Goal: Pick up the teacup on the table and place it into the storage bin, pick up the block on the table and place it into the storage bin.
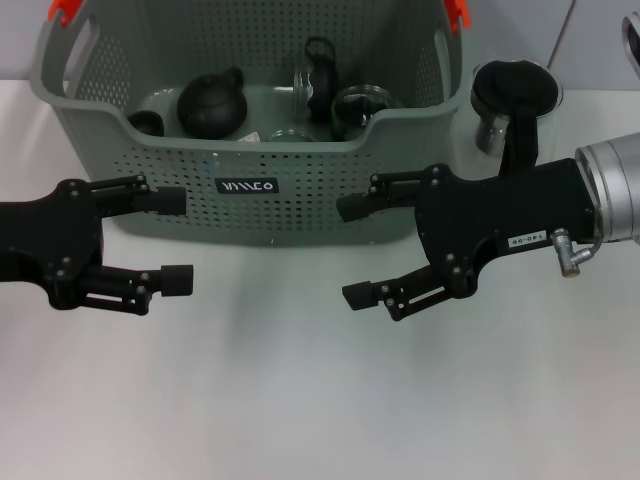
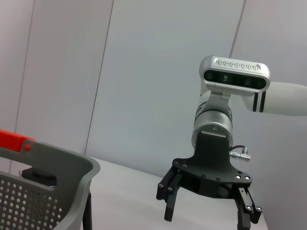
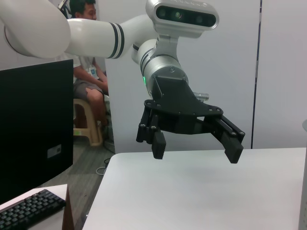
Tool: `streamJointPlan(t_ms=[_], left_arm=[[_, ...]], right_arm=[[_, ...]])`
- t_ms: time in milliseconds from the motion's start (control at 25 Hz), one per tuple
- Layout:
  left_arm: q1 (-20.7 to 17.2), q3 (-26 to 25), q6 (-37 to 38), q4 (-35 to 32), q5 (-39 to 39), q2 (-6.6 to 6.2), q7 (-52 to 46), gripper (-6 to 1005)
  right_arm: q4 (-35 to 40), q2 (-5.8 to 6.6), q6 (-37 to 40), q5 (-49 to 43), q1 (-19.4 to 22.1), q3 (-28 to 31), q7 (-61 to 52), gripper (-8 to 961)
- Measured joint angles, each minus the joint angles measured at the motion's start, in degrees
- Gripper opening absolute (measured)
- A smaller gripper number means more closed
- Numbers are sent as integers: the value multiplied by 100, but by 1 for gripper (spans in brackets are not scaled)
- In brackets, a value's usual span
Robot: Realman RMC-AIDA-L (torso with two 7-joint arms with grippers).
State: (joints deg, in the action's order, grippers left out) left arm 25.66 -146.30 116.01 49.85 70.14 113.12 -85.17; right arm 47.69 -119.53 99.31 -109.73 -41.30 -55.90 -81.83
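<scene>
Both wide-open, empty pincers, left (image 1: 176, 240) and right (image 1: 355, 250), hover over the white tabletop (image 1: 300, 400) before the storage bin (image 1: 250, 170), its long side facing them.

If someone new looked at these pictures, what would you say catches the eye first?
Two black grippers, the left gripper and the right gripper, hover open above the white table, facing each other. Just behind them stands the grey perforated storage bin, holding a dark round teapot and glassware. A black-lidded glass jug stands beside the bin's right end.
</scene>
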Motion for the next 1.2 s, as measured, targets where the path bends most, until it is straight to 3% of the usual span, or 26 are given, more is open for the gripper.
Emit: streamJointPlan(t_ms=[1200], left_arm=[[0,0,0,0,0,0,0,951]], right_arm=[[0,0,0,0,0,0,0,946]])
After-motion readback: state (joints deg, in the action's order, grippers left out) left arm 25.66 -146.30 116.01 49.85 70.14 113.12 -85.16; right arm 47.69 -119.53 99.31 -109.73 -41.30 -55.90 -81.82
